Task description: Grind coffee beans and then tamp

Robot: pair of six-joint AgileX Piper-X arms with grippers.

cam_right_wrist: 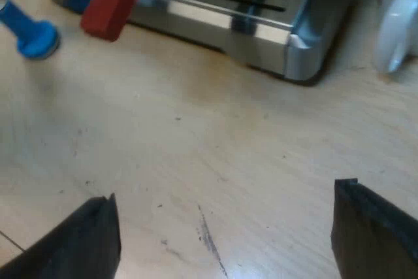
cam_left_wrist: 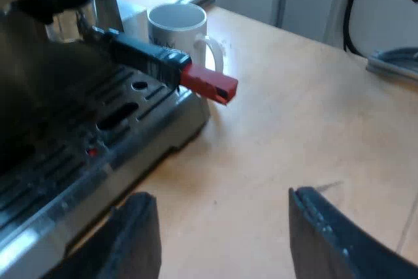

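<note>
The left gripper (cam_left_wrist: 225, 240) hovers low over the table (cam_left_wrist: 294, 129) with its fingers (cam_left_wrist: 134, 240) spread wide and nothing between them. It is just off the front corner of the machine (cam_left_wrist: 39, 89). The holder (cam_left_wrist: 140, 55) is locked into the machine's front, above the drip tray (cam_left_wrist: 98, 142). Its dark handle juts out over the tray's edge, and the red end (cam_left_wrist: 210, 86) hangs past it above the table. A white mug (cam_left_wrist: 177, 27) stands upright on the table beside the machine, just behind the handle.

The right gripper (cam_right_wrist: 228, 240) is likewise wide open and empty, low over bare table (cam_right_wrist: 196, 135) and facing the machine's (cam_right_wrist: 228, 11) metal front edge. The red end (cam_right_wrist: 111, 4) shows at that front. The blue tamper (cam_right_wrist: 29, 31) rests on the table near the red end but apart from it. Whether it stands or lies cannot be told. A white thing (cam_right_wrist: 398, 24) sits beyond the machine's corner, and what it is cannot be told.
</note>
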